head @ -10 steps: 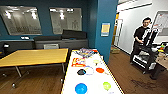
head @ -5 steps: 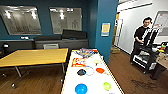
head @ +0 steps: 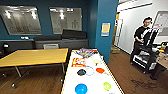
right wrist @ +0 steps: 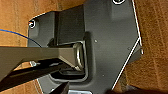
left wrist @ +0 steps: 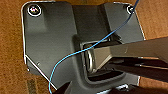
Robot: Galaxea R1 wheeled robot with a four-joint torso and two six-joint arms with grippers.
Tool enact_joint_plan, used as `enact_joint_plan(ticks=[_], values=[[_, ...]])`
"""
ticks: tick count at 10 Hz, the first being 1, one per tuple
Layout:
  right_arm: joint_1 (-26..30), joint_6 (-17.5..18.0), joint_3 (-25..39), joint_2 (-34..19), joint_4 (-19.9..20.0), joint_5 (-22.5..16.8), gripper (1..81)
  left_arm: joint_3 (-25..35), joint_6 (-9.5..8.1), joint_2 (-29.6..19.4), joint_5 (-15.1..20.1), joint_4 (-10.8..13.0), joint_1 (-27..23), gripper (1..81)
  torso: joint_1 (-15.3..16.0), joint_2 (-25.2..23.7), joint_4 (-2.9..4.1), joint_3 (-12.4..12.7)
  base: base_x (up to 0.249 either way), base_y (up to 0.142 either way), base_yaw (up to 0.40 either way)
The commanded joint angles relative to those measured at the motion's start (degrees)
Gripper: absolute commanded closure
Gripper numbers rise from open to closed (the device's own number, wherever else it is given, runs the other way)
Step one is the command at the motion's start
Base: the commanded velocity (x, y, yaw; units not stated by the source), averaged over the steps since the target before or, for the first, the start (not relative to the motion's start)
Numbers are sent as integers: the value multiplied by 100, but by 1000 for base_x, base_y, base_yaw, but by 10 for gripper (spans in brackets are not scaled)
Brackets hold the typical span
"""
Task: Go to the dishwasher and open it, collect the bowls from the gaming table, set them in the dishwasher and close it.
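Gaming table (head: 93,81) ahead; bowls (head: 81,88) atop, poster (head: 105,29) text unreadable.

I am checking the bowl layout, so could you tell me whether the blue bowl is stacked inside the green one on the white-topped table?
No, the round blue plastic bowl sits apart from the small green bowl on the long white-topped table.

A plain rectangular wooden table with a yellowish top (head: 35,56) stands on thin metal legs over the brown wood-pattern floor (head: 125,75). Behind it, a long dark grey cabinet (head: 61,43) runs along the dark teal wall, which carries two large framed glossy panels (head: 65,20). A pale notice (head: 105,29) hangs on the teal pillar. A person in dark clothes (head: 140,40) stands at a black wheeled rig (head: 146,58).
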Motion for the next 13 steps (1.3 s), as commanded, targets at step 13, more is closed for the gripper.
enact_joint_plan(ticks=[13], values=[[2666, 833, 7229, -6414, 667, -279, 10, 181, 17, 8, 143, 30, -217, 10, -2, -2, 0, -1028, 0, 0, 0]])
